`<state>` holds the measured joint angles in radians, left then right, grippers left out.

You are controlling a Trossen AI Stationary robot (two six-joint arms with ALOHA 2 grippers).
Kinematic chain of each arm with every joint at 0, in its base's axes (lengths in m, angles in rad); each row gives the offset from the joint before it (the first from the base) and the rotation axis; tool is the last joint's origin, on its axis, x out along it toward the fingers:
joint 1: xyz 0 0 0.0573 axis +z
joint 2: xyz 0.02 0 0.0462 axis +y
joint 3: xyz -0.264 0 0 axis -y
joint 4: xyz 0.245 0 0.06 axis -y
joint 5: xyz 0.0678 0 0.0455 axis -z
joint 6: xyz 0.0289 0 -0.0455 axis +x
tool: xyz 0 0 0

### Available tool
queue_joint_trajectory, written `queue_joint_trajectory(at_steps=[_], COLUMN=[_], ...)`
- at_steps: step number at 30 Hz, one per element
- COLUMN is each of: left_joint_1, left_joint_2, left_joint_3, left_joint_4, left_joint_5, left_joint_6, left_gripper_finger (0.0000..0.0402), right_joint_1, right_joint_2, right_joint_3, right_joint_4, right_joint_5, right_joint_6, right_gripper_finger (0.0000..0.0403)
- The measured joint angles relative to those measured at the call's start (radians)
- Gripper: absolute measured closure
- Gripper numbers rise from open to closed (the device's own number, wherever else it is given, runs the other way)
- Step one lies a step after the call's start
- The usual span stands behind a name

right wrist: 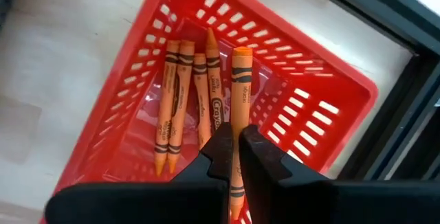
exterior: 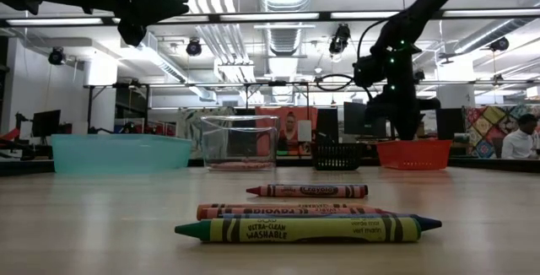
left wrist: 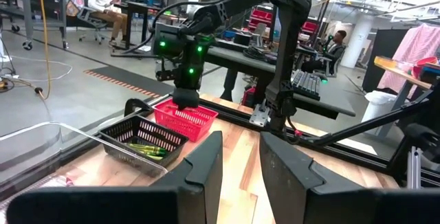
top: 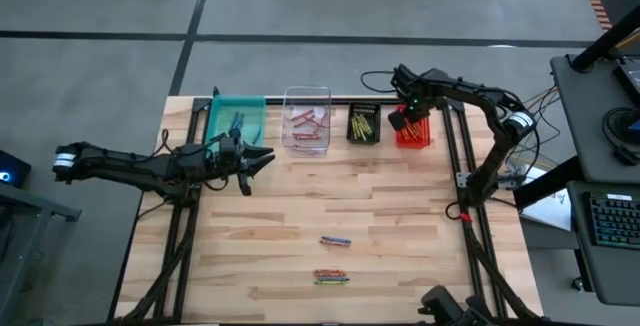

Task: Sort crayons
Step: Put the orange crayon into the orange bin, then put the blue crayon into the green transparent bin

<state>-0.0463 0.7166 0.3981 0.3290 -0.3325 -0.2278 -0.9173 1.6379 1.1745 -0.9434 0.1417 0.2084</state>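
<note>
"ULTRA-CLEAN WASHABLE" on green crayon (exterior: 308,229)

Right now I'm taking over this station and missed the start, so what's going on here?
The robot is sorting crayons by colour into bins along the table's far edge. The right gripper is shut on an orange crayon, holding it over the red bin, where other orange crayons already lie. The left gripper hangs empty above the table near the teal bin. A few loose crayons remain unsorted on the near part of the table.
</note>
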Motion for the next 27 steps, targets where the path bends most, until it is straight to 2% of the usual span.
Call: queue_joint_trajectory(at_steps=[16, 22, 27], left_joint_1=[0.0, 0.0, 0.0], left_joint_2=[0.0, 0.0, 0.0], left_joint_3=[0.0, 0.0, 0.0], left_joint_4=[0.0, 0.0, 0.0], left_joint_5=[0.0, 0.0, 0.0], left_joint_6=[0.001, 0.001, 0.001], left_gripper_finger=[0.0322, 0.0322, 0.0322], right_joint_1=[0.0, 0.0, 0.0], right_joint_2=[0.0, 0.0, 0.0], right_joint_3=[-0.064, -0.07, -0.07], right_joint_4=[0.042, 0.048, 0.052], right_joint_5=[-0.001, -0.001, -0.001], right_joint_6=[0.0, 0.0, 0.001], right_gripper_finger=[0.0389, 0.0364, 0.036])
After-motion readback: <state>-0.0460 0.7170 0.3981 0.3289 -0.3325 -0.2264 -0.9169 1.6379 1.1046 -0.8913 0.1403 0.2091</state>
